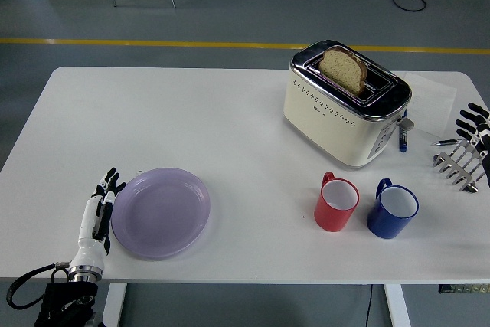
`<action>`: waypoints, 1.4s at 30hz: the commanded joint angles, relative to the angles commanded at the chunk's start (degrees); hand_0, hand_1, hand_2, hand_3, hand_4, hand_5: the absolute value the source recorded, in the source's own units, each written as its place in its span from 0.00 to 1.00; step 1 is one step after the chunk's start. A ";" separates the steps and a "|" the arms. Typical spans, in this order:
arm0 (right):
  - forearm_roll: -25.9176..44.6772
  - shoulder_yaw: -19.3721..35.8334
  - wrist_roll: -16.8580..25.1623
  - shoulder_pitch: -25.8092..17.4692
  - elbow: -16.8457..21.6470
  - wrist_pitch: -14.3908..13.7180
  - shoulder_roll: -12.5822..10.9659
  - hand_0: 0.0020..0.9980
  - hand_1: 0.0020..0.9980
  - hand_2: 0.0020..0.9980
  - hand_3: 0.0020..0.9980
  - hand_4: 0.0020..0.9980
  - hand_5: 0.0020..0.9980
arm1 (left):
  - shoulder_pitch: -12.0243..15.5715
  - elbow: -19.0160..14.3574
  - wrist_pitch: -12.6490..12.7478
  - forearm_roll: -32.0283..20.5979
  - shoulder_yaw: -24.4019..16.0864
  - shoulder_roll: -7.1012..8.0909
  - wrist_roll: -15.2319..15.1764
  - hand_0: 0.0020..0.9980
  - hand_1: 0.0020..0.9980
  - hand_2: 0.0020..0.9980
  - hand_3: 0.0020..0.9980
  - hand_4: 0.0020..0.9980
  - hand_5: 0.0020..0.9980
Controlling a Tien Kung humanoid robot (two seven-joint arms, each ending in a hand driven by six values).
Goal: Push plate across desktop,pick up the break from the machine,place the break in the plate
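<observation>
A lilac plate (161, 213) lies on the white table (191, 120) near the front left. My left hand (99, 210) rests flat against the plate's left rim, fingers straight and holding nothing. A cream toaster (344, 105) stands at the back right with a slice of bread (342, 69) sticking up from its slot. My right hand (476, 129) shows only at the right edge, fingers spread, well to the right of the toaster.
A red mug (337, 202) and a blue mug (393, 209) stand in front of the toaster. A metal toast rack (459, 165) sits at the right edge below my right hand. A small blue item (403, 138) lies by the toaster's right side.
</observation>
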 joint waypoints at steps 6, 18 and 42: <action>-0.03 -0.10 0.01 -0.06 -0.14 0.05 0.12 0.86 0.77 0.78 0.79 0.51 0.53 | -0.02 -0.73 -0.19 -0.45 1.12 0.04 -0.01 0.84 0.88 0.97 0.96 0.54 1.00; -0.05 -0.25 0.05 -0.15 -0.29 0.17 0.30 0.86 0.77 0.78 0.79 0.51 0.53 | -0.55 -1.35 -1.43 -1.64 3.04 -0.17 0.37 0.83 0.87 0.96 0.96 0.55 1.00; -0.10 -0.75 0.08 -0.52 -0.52 0.26 0.57 0.86 0.77 0.78 0.79 0.51 0.53 | -3.22 -1.51 -3.89 -2.97 7.99 -1.42 1.40 0.82 0.86 0.95 0.94 0.55 1.00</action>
